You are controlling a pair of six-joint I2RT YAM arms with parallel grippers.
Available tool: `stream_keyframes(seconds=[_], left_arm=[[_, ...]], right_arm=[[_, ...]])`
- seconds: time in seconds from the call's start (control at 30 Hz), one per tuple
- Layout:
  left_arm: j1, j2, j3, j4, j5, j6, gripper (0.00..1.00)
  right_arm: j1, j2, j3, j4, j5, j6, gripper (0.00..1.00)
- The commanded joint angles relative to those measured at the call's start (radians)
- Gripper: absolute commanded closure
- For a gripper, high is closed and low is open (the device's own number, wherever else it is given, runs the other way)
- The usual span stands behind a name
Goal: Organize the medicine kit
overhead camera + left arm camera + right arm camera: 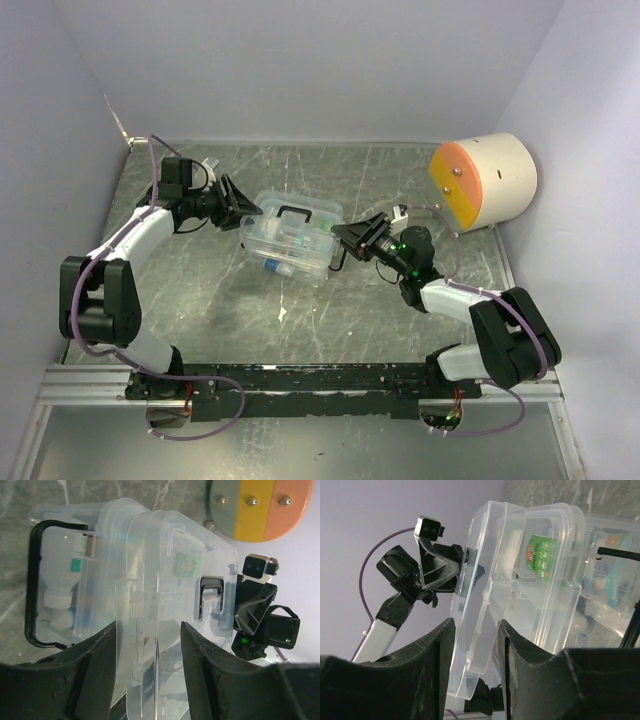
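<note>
Closest to me are my left fingers. They stand apart with a clear end of the medicine kit between them. They hold it. My right fingers are the same at the other end. A thin clear edge runs between them, and they hold it.

The kit is at the middle of the desk, between my two arms, a bit crooked. It looks light. The plastic is hard, thin and smooth, so I think it can slip, and it may crack if I press too much. The things inside, like a white bottle and a pack with a green label, could slide if I tip it. I think the best places to hold are the short ends or the black handle on top.

The clear walls lie over each other, so I cannot see where the lid stops or if it is shut. The bottom is hidden, so I cannot tell if the kit rests on the desk.

Far off by the wall sits a cream and orange drum.
</note>
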Motion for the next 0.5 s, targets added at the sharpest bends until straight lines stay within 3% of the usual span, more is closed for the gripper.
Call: stream_keyframes(seconds=[0.0, 0.13, 0.47], left_arm=[[0.032, 0.019, 0.002, 0.011, 0.018, 0.035, 0.41], [0.041, 0.042, -0.023, 0.117, 0.073, -0.01, 0.42], [0.041, 0.076, 0.044, 0.008, 0.022, 0.095, 0.41]], right_arm=[[0.002, 0.016, 0.001, 0.006, 0.002, -0.029, 0.6], [0.002, 0.016, 0.008, -0.02, 0.006, -0.057, 0.6], [0.001, 0.002, 0.044, -0.133, 0.033, -0.192, 0.65]])
